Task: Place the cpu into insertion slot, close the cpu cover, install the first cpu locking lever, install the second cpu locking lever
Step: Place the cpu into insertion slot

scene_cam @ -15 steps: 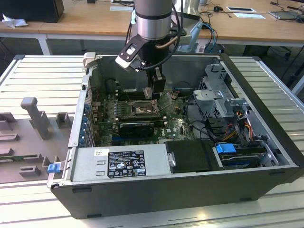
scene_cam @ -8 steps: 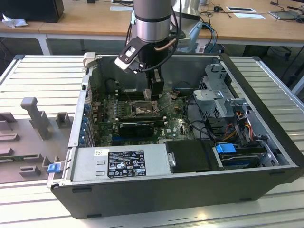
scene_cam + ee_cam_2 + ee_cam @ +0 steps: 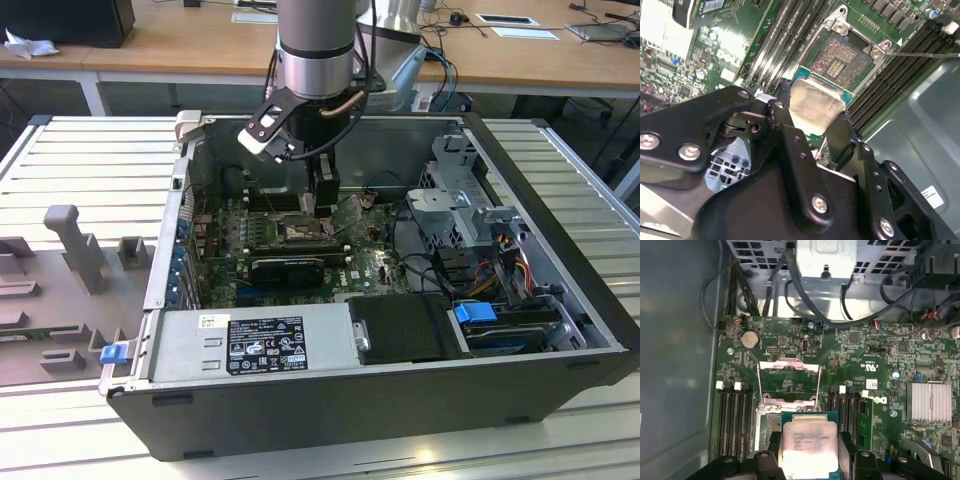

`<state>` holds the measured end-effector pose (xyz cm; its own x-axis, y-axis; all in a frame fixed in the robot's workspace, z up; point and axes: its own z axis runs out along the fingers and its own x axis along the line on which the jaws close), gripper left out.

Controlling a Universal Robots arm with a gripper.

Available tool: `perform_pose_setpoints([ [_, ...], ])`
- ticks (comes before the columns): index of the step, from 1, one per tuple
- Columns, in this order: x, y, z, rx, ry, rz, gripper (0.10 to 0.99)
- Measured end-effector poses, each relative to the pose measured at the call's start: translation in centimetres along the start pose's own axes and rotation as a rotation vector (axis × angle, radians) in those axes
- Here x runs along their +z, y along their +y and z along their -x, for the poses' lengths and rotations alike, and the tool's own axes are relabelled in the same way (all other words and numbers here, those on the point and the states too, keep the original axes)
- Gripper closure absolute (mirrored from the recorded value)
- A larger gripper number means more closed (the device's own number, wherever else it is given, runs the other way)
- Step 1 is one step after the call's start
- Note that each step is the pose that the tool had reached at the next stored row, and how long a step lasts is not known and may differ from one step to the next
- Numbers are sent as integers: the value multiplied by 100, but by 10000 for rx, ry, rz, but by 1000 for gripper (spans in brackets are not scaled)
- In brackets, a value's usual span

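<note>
Open for work: a computer case (image 3: 330, 400) lies on its side on a slatted metal desk (image 3: 90, 160), its open side facing up so the robot arm (image 3: 315, 50) can reach down into it. Inside are a labelled power supply (image 3: 265, 345), a drive cage (image 3: 455, 200), loose cables and the green motherboard (image 3: 865, 350). The cpu cover (image 3: 788, 367) stands tilted up on its hinge, leaving the insertion slot (image 3: 842, 57) bare, its grey pin field holding nothing. The end effector (image 3: 815, 112) clamps the cpu (image 3: 816, 102) by two opposite edges, metal face up, over the slot's near edge. It looks lined up for seating but is not yet in.
</note>
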<state>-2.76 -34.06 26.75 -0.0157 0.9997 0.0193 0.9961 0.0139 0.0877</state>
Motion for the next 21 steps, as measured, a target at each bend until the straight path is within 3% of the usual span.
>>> perform_pose_setpoints([
  [3,11,-1,0,565,-51,10,557],
  [18,28,-3,0,612,-53,12,557],
  [21,38,-8,0,880,-76,18,557],
])
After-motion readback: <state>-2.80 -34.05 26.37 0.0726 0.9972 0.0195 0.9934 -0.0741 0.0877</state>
